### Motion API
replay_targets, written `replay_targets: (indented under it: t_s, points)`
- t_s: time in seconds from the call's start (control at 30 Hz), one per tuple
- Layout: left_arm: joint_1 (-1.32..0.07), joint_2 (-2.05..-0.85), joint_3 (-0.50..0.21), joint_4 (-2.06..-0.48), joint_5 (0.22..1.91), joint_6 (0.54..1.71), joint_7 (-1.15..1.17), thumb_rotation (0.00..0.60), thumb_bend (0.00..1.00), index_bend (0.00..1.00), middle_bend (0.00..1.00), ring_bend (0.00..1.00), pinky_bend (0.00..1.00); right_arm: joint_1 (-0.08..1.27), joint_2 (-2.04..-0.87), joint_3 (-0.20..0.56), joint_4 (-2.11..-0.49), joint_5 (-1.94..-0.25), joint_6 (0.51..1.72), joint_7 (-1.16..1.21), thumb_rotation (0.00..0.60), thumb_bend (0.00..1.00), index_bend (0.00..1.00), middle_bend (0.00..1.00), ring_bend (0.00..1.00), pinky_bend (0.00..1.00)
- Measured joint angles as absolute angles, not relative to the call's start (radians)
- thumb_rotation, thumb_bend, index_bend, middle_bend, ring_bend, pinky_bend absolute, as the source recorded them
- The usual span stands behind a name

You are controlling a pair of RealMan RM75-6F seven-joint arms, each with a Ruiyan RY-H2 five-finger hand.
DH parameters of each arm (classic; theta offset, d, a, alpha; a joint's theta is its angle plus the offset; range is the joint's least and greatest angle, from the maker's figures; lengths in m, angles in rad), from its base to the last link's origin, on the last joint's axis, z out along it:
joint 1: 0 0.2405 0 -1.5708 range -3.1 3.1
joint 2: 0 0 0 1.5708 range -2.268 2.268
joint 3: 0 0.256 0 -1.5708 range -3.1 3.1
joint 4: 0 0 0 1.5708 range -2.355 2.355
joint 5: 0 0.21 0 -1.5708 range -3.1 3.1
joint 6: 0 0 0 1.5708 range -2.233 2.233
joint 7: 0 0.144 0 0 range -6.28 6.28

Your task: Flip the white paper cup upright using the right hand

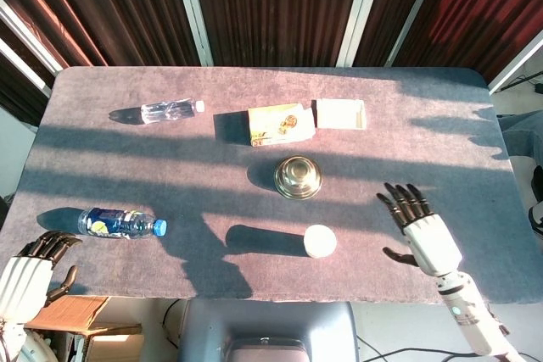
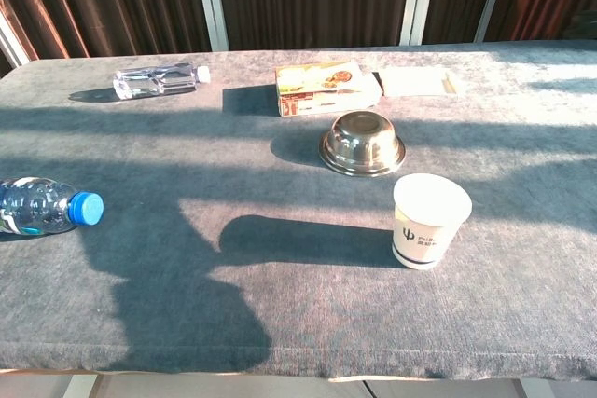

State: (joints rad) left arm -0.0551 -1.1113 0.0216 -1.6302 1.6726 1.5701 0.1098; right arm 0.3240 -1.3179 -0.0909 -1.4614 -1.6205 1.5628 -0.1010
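Blue-capped bottle (image 2: 42, 207) cut off by chest view's left edge, left hand (image 1: 24, 273) cropped at head view's corner, print on box (image 1: 281, 124) too small to read

1. Paper cup (image 2: 430, 220) stands upright on the surface (image 2: 280, 323), near the front edge, right of centre.
2. Upturned metal bowl (image 2: 362, 143) just behind the cup.
3. Food box (image 2: 325, 87) and flat carton (image 2: 416, 81) side by side behind the bowl.
4. Clear bottle (image 2: 157, 79) lies far left at the back.
5. Labelled bottle (image 1: 121, 224) lies front left.
6. Right hand (image 1: 422, 229) is right of the cup, apart from it.
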Motion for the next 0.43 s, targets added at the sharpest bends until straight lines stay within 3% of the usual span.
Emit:
replay_targets:
  t_s: [0.17,0.43]
  points:
    - [-0.056,-1.115,0.021,-1.63,1.671,1.569,0.119,0.6,0.42,0.34,0.29,0.21,0.4,0.203,-1.306,-0.049,-1.504,-1.534,1.65,-0.349,0.6,0.24,0.0,0.0,0.0,0.16]
    - [-0.057,-1.118,0.02,-1.632,1.673,1.568,0.13,0.6,0.42,0.34,0.29,0.21,0.4,0.141,-1.298,-0.002,-1.519,-1.5,1.658,-0.318,0.6,0.24,0.0,0.0,0.0,0.16]
